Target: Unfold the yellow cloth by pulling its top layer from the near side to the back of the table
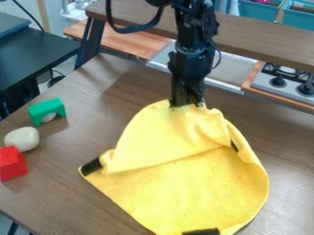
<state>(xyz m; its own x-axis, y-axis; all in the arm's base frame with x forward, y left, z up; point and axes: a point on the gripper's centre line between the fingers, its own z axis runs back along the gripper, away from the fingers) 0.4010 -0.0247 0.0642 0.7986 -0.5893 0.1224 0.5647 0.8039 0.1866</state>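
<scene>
Nearest to us, the yellow, soft-looking fabric cloth (199,188) spreads over the brown, wood-grained surface (64,202), its near part single and fairly flat, with a black rectangular patch (201,232) at the near border. Farther in, a fold edge crosses the cloth from its left corner, beside a second black patch (92,166), towards the right side; beyond this edge we see the far part of the fabric doubled over in a loose, rounded flap, with wrinkles gathered on its right. To the left, well apart from the cloth, we note three small objects in a loose row, near to far: a red angular block (12,163), a whitish, rounded, stone-like object (23,139) just beside it, and a green arch-shaped block (47,110). The key relation lies at the far border: the black two-finger tool (187,104) hangs down to the cloth's crest, meeting it at about the middle of that border, so that nearly all the fabric extends from the tool towards us and to both sides. We cannot tell whether the tool is pinching the fabric. Above it rises the black robot arm (193,59), in front of a raised brown plank (264,39); at the far right we find a grey toy stove (285,82) with dark knobs, and behind the plank, teal bins (257,10).
</scene>
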